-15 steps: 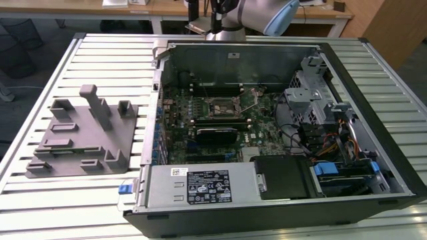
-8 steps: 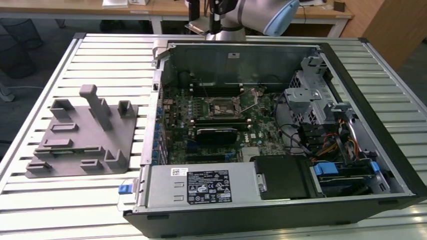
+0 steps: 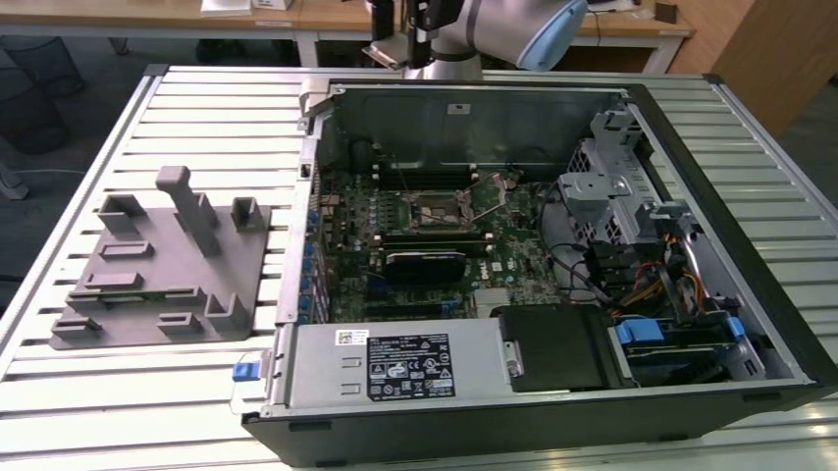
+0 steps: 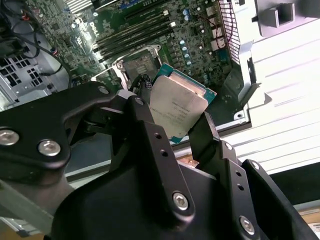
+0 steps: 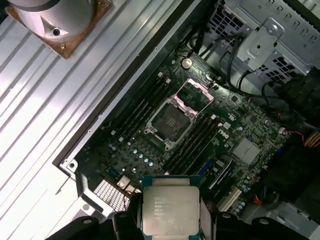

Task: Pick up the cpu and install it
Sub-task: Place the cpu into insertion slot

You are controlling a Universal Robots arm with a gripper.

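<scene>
Above the socket (image 5: 170,122), well apart from it, the gripper (image 5: 170,227) has the cpu (image 5: 170,210) clamped by two opposite edges. One of its dark fingers (image 5: 131,220) presses on each side, and the pale silver lid faces the first wrist camera. From the second wrist view I see the same hold at a slant. There the cpu (image 4: 177,107) sits tilted in the gripper (image 4: 175,120), with a strip of its green edge showing.

Below it, the socket (image 4: 140,65) lies open on the motherboard (image 5: 210,145). Its metal retention frame (image 5: 192,92) is swung up at one end, and nothing sits in the square recess. Rows of memory slots (image 5: 142,112) run along both long sides of the socket.

Stepping back, the socket (image 3: 439,208) lies near the middle of the computer case (image 3: 772,285), which rests on its side with the panel off. A metal drive cage (image 3: 609,186) stands to the exterior view's right of the socket. Outside the case wall, to the exterior view's left of the socket, a grey tray (image 3: 157,265) with upright pegs rests on the slatted table (image 3: 131,392). Beyond the socket, past the far case wall, the arm (image 3: 524,29) rises out of sight.

I'd say the pick-up is done, since the chip is off every surface and held firmly. The installing is not done: the chip hangs over the board, short of the socket and not squared to it.
</scene>
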